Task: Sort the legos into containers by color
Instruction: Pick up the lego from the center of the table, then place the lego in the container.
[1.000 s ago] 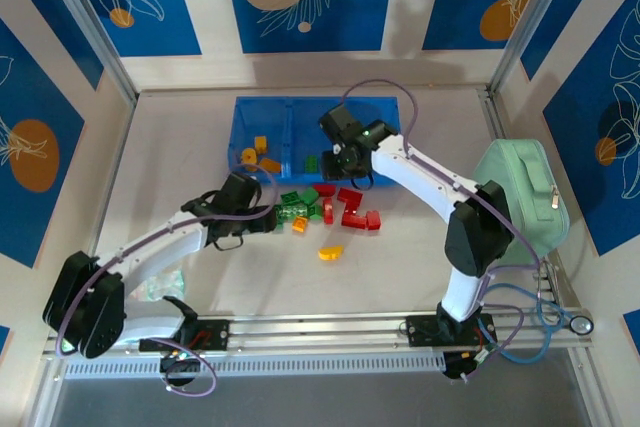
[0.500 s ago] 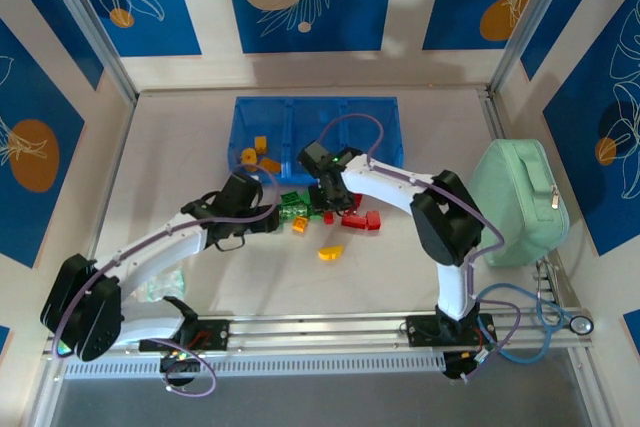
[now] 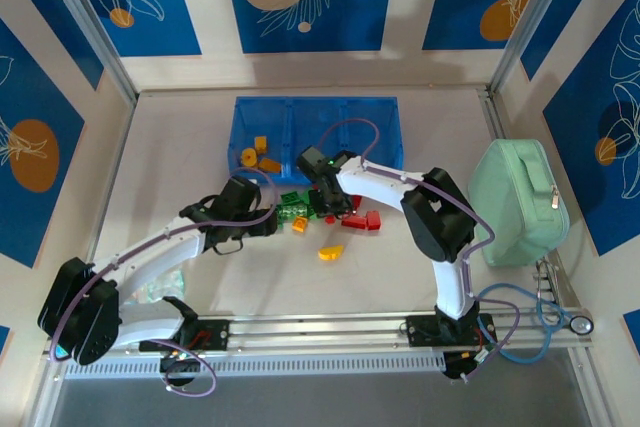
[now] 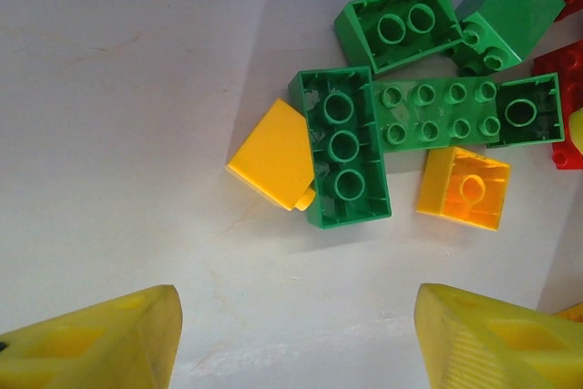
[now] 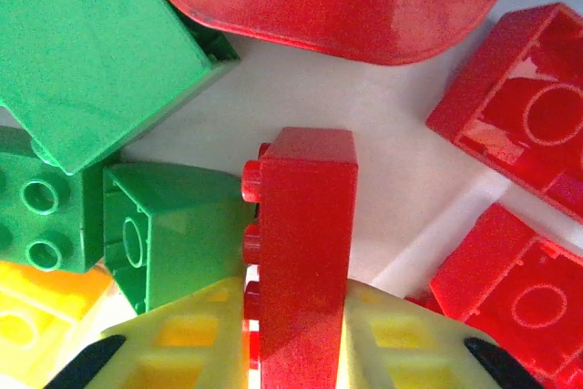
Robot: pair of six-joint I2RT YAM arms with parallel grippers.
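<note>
The legos lie in a loose pile [image 3: 325, 209] just in front of the blue tray of containers [image 3: 372, 117]. My right gripper [image 3: 329, 203] is down in that pile. In the right wrist view it [image 5: 296, 343] is shut on an upright red brick [image 5: 301, 225], with green bricks [image 5: 168, 230] on the left and red ones [image 5: 519, 107] on the right. My left gripper [image 3: 273, 221] hovers at the pile's left edge. It [image 4: 296, 343] stands open over bare table, short of a green brick [image 4: 342, 148] and a yellow one [image 4: 271, 154]. Yellow-orange bricks [image 3: 258, 154] lie in the left container.
A lone orange brick [image 3: 330, 252] lies on the table in front of the pile. A mint-green zippered case [image 3: 520, 197] stands at the right edge. A crumpled clear wrapper [image 3: 160, 287] lies beside the left arm near the front.
My right gripper has come from over the tray down into the pile and shut on a red brick. The left arm has hardly moved.
</note>
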